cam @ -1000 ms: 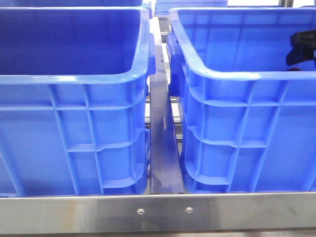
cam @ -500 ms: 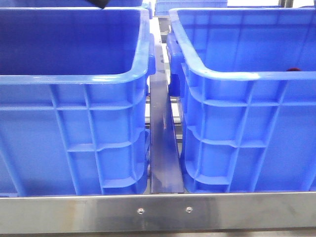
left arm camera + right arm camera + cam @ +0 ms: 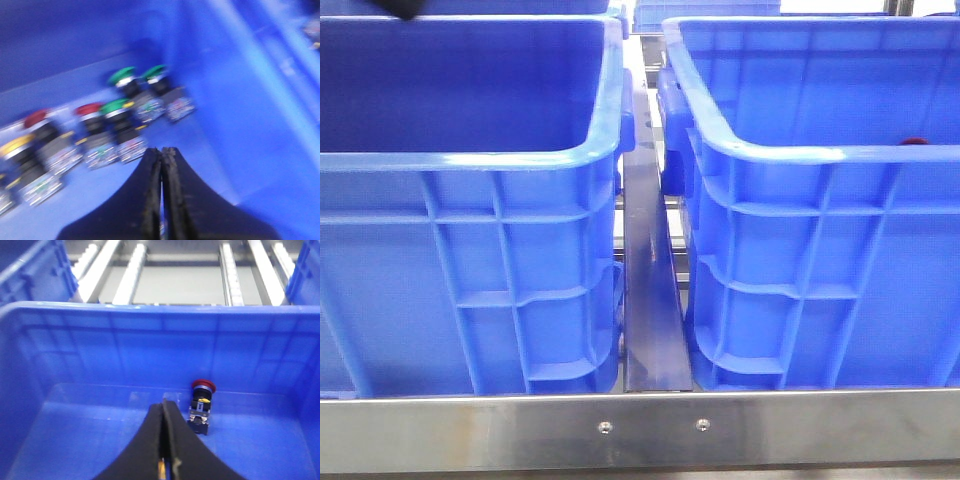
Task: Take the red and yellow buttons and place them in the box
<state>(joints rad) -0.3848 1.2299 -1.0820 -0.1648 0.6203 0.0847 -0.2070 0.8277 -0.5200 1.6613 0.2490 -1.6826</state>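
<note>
My left gripper [image 3: 162,150] is shut and empty, high above a blue crate [image 3: 240,100], a short way from a row of push buttons. That row has two red buttons [image 3: 89,108] [image 3: 36,118] and a yellow button [image 3: 16,145]; the view is blurred. My right gripper [image 3: 163,406] is shut above the floor of the other blue box [image 3: 100,325], where one red button [image 3: 202,405] stands upright just beyond the fingertips. In the front view only that button's red cap [image 3: 915,141] peeks over the right box rim [image 3: 800,153].
Three green buttons [image 3: 121,76] stand in the same row near the crate wall. The two crates stand side by side with a metal bar [image 3: 650,300] between them and a steel rail [image 3: 640,430] in front. A dark arm part [image 3: 405,10] shows above the left crate [image 3: 470,160].
The right gripper's dark shape has left the front view of the right crate. The dark arm part above the left crate came into view and slid left.
</note>
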